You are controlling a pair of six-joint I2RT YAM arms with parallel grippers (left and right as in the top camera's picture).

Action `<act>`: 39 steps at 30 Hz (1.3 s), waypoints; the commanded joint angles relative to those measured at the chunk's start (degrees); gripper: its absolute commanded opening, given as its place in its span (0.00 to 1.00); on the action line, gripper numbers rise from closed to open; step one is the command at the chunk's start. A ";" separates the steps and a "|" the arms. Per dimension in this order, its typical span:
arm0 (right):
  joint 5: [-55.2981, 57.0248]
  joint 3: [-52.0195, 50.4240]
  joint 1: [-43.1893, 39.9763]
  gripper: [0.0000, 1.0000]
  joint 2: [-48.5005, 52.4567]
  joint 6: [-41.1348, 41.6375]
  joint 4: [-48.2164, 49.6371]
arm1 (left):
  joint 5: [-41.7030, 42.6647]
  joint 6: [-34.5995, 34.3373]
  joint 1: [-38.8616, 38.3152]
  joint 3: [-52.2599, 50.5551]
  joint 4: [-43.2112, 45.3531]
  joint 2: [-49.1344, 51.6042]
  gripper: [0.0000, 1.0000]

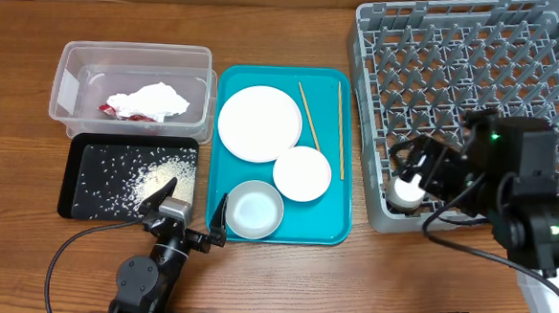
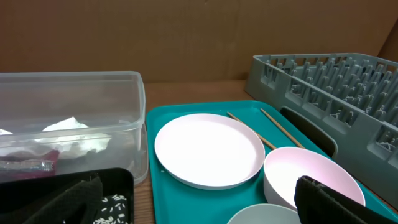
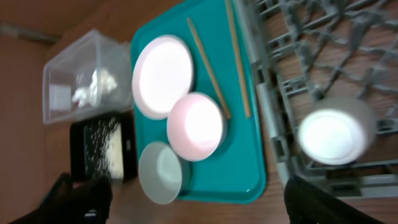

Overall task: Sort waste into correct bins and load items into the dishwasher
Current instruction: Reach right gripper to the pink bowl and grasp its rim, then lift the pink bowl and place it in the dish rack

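The clear tub (image 1: 73,79) holds the white napkin (image 1: 150,99) and the red wrapper (image 1: 128,115). The black tray (image 1: 75,179) holds rice grains (image 1: 159,177). The large plate (image 1: 260,123), a smaller dish (image 1: 303,173), a bowl (image 1: 254,211) and two chopsticks (image 1: 308,115) lie on the teal tray (image 1: 324,221). A small white cup (image 1: 409,191) sits in the front left corner of the grey dish rack (image 1: 475,80). My right gripper (image 1: 418,169) is moving, open, well above the cup (image 3: 336,130). My left gripper (image 1: 188,217) is open and empty, well above the table between the black tray and the bowl (image 2: 267,214).
The rack's left wall (image 2: 298,93) rises right beside the teal tray. The tub stands directly behind the black tray. Bare wooden table runs along the front edge, where both arms' bases and cables lie.
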 commanded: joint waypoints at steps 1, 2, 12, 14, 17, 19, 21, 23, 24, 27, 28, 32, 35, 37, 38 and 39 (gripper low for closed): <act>0.07 -1.36 9.11 0.90 2.34 -1.14 1.33 | 0.20 0.68 -0.26 -0.24 0.00 -0.31 1.00; 1.36 -1.81 11.37 0.90 3.02 -0.94 1.81 | 0.20 0.68 -0.26 -0.24 0.00 -0.31 1.00; 22.75 -3.15 28.06 0.77 22.93 21.70 6.12 | 0.20 0.68 -0.26 -0.24 -0.02 -0.31 1.00; 22.60 -3.15 28.02 0.76 27.47 24.87 7.34 | 0.20 0.68 -0.26 -0.24 0.00 -0.31 1.00; 19.85 -3.15 27.47 0.73 33.97 25.27 11.21 | 0.20 0.68 -0.26 -0.24 -0.02 -0.31 1.00; 18.05 -3.15 27.21 0.71 37.31 25.70 13.42 | 0.20 0.68 -0.26 -0.24 -0.02 -0.31 1.00; 18.75 -3.15 27.06 0.68 40.35 28.17 14.19 | 0.20 0.68 -0.26 -0.24 -0.02 -0.31 1.00; 18.71 -3.15 26.49 0.64 43.01 30.51 14.56 | 0.20 0.68 -0.26 -0.24 -0.02 -0.31 1.00; 18.73 -3.15 26.16 0.62 43.87 30.80 14.60 | 0.20 0.68 -0.26 -0.24 -0.02 -0.31 1.00; 18.16 -3.13 24.96 0.36 44.81 30.75 14.05 | 0.20 0.68 -0.26 -0.24 -0.02 -0.31 1.00; 18.23 -3.06 24.70 0.26 44.68 30.71 13.62 | 0.20 0.68 -0.26 -0.24 0.00 -0.31 1.00; 18.73 -1.99 22.75 0.08 41.59 28.28 11.69 | 0.20 0.68 -0.26 -0.24 -0.02 -0.31 1.00; 19.30 -0.63 21.75 0.04 37.70 23.02 11.58 | 0.20 0.68 -0.26 -0.24 -0.02 -0.31 1.00; 20.85 0.68 21.59 0.04 34.07 18.51 11.41 | 0.20 0.68 -0.26 -0.24 -0.02 -0.31 1.00; 21.84 1.42 21.62 0.04 31.98 16.31 11.23 | 0.20 0.68 -0.26 -0.24 -0.02 -0.31 1.00; 23.06 2.32 21.62 0.04 29.51 13.46 11.19 | 0.20 0.68 -0.26 -0.24 -0.02 -0.31 1.00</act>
